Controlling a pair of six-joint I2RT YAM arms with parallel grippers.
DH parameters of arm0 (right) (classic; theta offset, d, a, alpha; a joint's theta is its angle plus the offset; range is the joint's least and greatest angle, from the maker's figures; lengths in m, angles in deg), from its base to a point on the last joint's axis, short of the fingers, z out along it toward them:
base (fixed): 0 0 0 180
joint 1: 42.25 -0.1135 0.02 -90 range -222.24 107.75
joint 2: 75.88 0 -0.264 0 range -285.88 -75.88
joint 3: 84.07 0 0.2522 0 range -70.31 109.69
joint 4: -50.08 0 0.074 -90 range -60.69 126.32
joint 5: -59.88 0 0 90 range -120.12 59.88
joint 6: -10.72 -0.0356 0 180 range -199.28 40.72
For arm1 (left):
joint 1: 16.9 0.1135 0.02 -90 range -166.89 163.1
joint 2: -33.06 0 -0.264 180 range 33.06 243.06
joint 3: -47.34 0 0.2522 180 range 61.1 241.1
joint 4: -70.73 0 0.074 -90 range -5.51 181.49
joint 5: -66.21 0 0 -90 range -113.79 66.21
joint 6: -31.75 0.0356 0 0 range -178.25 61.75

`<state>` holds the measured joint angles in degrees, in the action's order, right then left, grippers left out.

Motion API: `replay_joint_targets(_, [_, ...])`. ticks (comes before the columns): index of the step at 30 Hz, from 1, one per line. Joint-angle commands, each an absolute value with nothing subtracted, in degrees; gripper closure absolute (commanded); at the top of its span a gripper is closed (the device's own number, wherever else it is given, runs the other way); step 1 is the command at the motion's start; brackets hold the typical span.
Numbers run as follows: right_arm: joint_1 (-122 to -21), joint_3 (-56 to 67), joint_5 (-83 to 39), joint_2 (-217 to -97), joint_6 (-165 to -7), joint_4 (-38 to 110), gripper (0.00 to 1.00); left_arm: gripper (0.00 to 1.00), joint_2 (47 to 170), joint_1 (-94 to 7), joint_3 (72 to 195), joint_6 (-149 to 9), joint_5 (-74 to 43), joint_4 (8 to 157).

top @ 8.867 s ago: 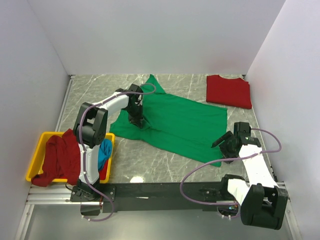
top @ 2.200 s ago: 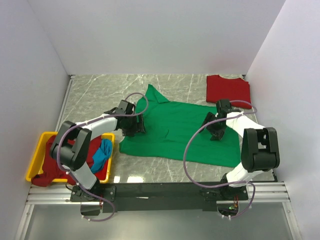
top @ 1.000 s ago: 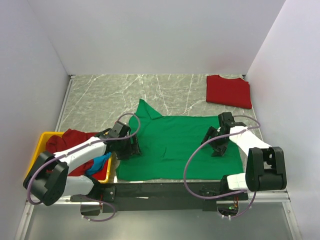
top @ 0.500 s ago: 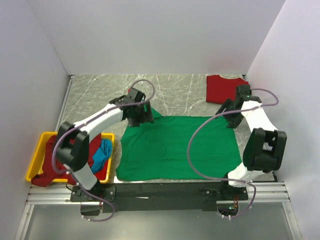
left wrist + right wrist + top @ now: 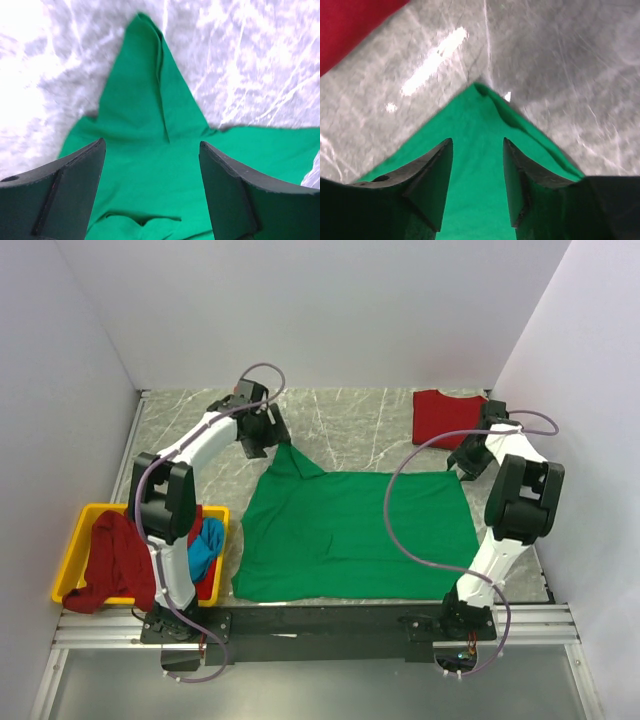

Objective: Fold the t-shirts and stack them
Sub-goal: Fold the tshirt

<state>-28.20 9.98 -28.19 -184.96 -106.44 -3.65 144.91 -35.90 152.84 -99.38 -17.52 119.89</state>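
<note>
Now the green shirt (image 5: pixel 355 530) lies flat and square, closer to the front edge of the tabletop (image 5: pixel 370 420) than before. Both arms have let go and moved back. The left end effector (image 5: pixel 151 145) hangs wide apart over the shirt's pointed back left corner. The right end effector (image 5: pixel 476 142) hangs apart over its back right corner. Behind the shirt is bare tabletop. The red shirt (image 5: pixel 455 420) lies past its back right corner, and the yellow bin (image 5: pixel 75 540) sits to its left.

Under my left hand (image 5: pixel 151 145), toward my wrist, the green shirt (image 5: pixel 150 110) is cut off by the picture's edge. Ahead and left of my right hand (image 5: pixel 477 141), only a corner of the red shirt (image 5: pixel 340 25) shows. My left arm (image 5: pixel 170 530) hides part of the bin (image 5: pixel 72 543).
</note>
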Motion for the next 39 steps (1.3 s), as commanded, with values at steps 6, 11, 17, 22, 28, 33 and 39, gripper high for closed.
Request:
replay_joint_targets(6, [-27.74,13.18,-29.33,-187.68,-106.96,1.51,0.53,0.19,145.21,-33.51,156.02,-97.36,-16.58,121.76])
replay_joint_targets(11, [-27.57,12.92,-29.51,-189.08,-106.61,3.44,0.55,0.20,145.03,-33.15,154.79,-97.36,-16.84,122.02])
replay_joint_targets(17, [-27.57,12.92,-29.59,-191.01,-105.56,4.85,0.59,0.20,143.71,-33.15,152.68,-97.54,-17.19,121.67])
replay_joint_targets(22, [-27.48,12.66,-30.03,-191.72,-104.86,5.99,0.62,0.20,143.19,-33.15,151.80,-97.80,-17.37,121.58])
replay_joint_targets(28, [-27.48,13.18,-29.77,-191.90,-105.12,7.22,0.63,0.20,144.06,-33.15,152.33,-97.54,-17.63,122.02])
replay_joint_targets(33, [-27.48,13.89,-29.77,-193.13,-104.68,6.52,0.67,0.20,144.68,-33.24,152.68,-97.71,-17.28,121.49])
replay_joint_targets(39, [-27.48,12.48,-30.03,-192.60,-104.50,6.52,0.92,0.22,149.42,-33.15,157.42,-98.94,-18.95,122.02])
